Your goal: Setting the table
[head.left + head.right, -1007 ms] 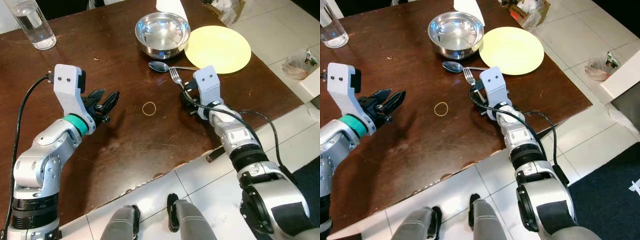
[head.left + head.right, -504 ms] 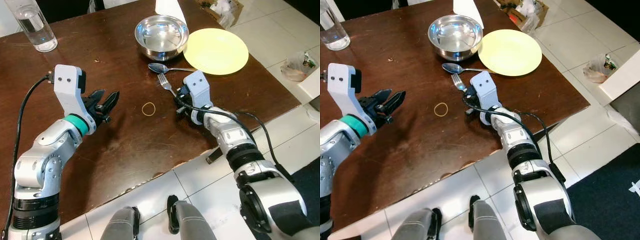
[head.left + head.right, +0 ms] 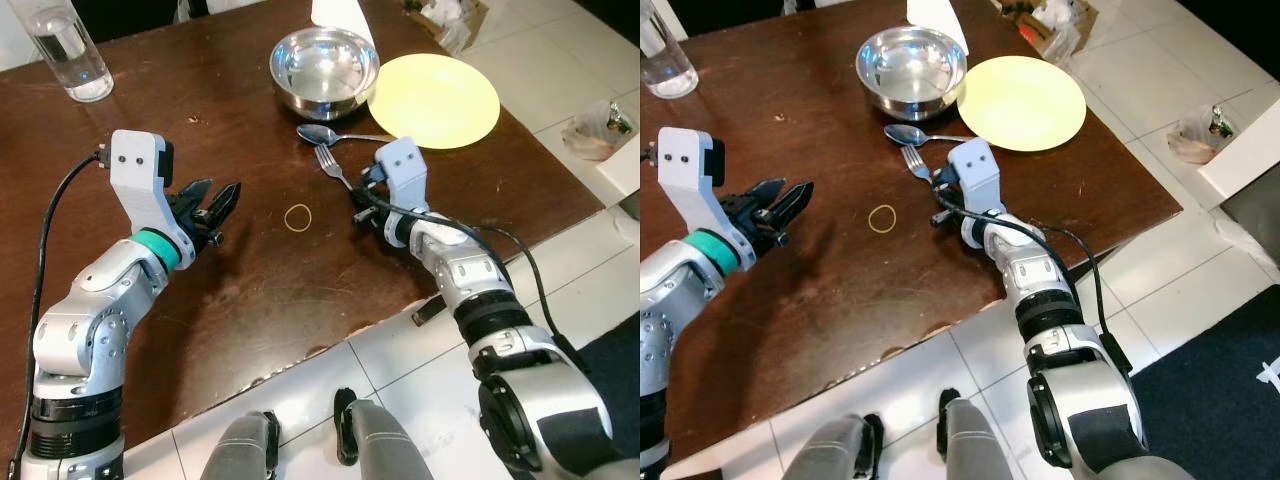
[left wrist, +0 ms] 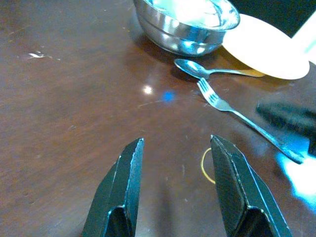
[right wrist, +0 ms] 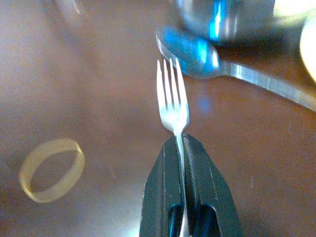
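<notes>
A: Head views, status?
B: Bowl [image 3: 324,60], plate [image 3: 434,85] and spoon [image 3: 322,134] are laid at the far table [image 3: 250,290] edge; the fork [image 3: 335,168] is unplaced, in the right gripper [image 3: 362,200].

A: Wrist views?
B: Right fingers [image 5: 205,197] are clamped on the fork handle. Left gripper [image 4: 177,190] is spread, over bare wood near a rubber band [image 4: 206,165]; ample room.

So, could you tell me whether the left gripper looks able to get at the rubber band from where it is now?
Probably yes: the left gripper hovers open, the rubber band lies just ahead on bare table, and nothing sits between them.
</notes>
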`<state>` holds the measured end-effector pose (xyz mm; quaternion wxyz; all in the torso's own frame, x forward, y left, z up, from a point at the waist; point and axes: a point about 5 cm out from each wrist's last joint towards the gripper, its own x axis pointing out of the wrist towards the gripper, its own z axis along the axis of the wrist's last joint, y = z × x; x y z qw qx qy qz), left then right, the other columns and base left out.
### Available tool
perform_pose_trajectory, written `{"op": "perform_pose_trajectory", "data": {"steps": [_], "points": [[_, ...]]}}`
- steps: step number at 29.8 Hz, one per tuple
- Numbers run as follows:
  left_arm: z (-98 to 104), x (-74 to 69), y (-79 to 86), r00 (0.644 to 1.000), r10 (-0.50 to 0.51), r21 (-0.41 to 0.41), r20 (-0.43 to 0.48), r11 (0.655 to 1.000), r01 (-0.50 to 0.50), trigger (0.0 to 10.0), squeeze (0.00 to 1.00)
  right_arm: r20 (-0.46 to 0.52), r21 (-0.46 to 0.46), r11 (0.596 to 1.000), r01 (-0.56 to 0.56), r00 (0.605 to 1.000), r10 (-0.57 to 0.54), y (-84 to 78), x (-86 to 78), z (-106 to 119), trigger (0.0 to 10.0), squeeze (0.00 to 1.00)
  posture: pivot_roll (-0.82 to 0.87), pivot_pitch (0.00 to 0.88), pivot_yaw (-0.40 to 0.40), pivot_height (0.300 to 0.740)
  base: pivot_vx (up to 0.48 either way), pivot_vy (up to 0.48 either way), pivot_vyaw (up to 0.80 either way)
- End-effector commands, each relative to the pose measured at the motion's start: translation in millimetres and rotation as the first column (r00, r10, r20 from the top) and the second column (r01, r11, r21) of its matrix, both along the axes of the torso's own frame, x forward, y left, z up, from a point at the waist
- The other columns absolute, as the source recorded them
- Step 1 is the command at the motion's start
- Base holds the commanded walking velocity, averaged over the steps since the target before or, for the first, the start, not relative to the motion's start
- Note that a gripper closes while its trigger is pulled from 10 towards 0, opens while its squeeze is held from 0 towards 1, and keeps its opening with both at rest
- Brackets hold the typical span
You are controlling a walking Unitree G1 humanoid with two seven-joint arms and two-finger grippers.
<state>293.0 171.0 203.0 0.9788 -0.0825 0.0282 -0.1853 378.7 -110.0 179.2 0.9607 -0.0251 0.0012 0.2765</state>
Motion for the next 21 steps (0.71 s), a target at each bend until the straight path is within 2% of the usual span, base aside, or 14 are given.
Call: {"op": "perform_pose_trajectory", "data": {"steps": [1,2,3,4,6,8,11,12,13,14,15,16,17,21], "points": [[-6.5,-4.4,-0.8,0.999,-0.021,-0.017,-0.033,1.0,0.021,10.0,0.0,0.069,0.087,0.996,-0.032,0.997,0.026,4.1,-3.2,17.2,1.1,0.0,0.01,0.179,0.055,0.74,0.0,0.0,0.0],[-4.4,-9.4,-3.3,0.997,-0.07,-0.055,-0.033,0.996,0.068,10.0,0.0,0.148,0.182,0.981,-0.067,0.988,0.04,7.2,-8.5,38.6,10.0,0.0,0.0,0.177,0.059,0.74,0.0,0.0,0.0],[-4.4,-9.4,-3.3,0.997,-0.07,-0.055,-0.033,0.996,0.068,10.0,0.0,0.148,0.182,0.981,-0.067,0.988,0.04,7.2,-8.5,38.6,10.0,0.0,0.0,0.177,0.059,0.74,0.0,0.0,0.0],[1.2,-16.4,-6.8,0.991,-0.133,-0.095,-0.014,0.987,0.131,10.0,0.0,0.205,0.255,0.961,-0.11,0.977,0.057,10.5,-15.3,54.5,10.0,0.0,0.0,0.176,0.059,0.74,0.0,0.0,0.0],[20.2,-36.8,-16.6,0.955,-0.293,-0.161,0.051,0.941,0.297,10.0,0.0,0.261,0.355,0.91,-0.216,0.957,0.125,21.0,-32.6,67.0,10.0,0.0,0.0,0.173,0.059,0.74,0.0,0.0,0.0],[22.5,-39.6,-17.9,0.948,-0.313,-0.162,0.059,0.934,0.318,10.0,0.0,0.261,0.358,0.906,-0.226,0.956,0.135,22.9,-34.9,66.2,10.0,0.0,0.0,0.173,0.059,0.74,0.0,0.0,0.0],[23.8,-41.4,-19.2,0.945,-0.322,-0.149,0.066,0.933,0.328,10.0,0.0,0.25,0.301,0.929,-0.215,0.958,0.141,26.6,-36.6,57.6,10.0,0.0,0.01,0.172,0.059,0.74,0.0,0.0,0.0],[22.2,-39.5,-18.0,0.952,-0.301,-0.144,0.06,0.941,0.307,10.0,0.0,0.223,0.212,0.963,-0.166,0.968,0.118,26.9,-33.2,46.9,10.0,0.0,0.01,0.172,0.059,0.74,0.0,0.0,0.0],[22.2,-39.5,-18.0,0.952,-0.301,-0.144,0.06,0.941,0.307,10.0,0.0,0.223,0.212,0.963,-0.166,0.968,0.118,26.9,-33.2,46.9,10.0,0.0,0.01,0.172,0.059,0.74,0.0,0.0,0.0],[19.7,-36.9,-17.3,0.959,-0.277,-0.14,0.052,0.949,0.282,10.0,0.0,0.174,0.101,0.992,-0.077,0.983,0.059,23.5,-24.7,29.1,10.0,0.0,0.0,0.172,0.057,0.74,0.0,0.0,0.0],[15.8,-33.4,-16.6,0.969,-0.244,-0.131,0.036,0.96,0.246,10.0,0.0,0.112,-0.007,0.999,0.05,0.992,-0.049,13.1,-15.0,8.0,10.0,0.68,0.0,0.174,0.056,0.74,0.0,0.0,0.0],[15.8,-33.4,-16.6,0.969,-0.244,-0.131,0.036,0.96,0.246,10.0,0.0,0.112,-0.007,0.999,0.05,0.992,-0.049,13.1,-15.0,8.0,10.0,0.68,0.0,0.174,0.056,0.74,0.0,0.0,0.0],[15.5,-33.2,-16.3,0.971,-0.239,-0.132,0.029,0.962,0.241,10.0,0.0,0.086,-0.016,0.996,0.083,0.993,-0.081,9.3,-13.1,3.3,10.0,1.0,0.0,0.174,0.057,0.74,0.0,0.0,0.0],[17.4,-34.5,-14.8,0.971,-0.239,-0.137,0.02,0.961,0.24,10.0,0.0,0.043,-0.008,0.994,0.113,0.993,-0.112,5.4,-10.1,-2.3,10.0,1.0,0.01,0.177,0.061,0.74,0.0,0.0,0.0]]}}
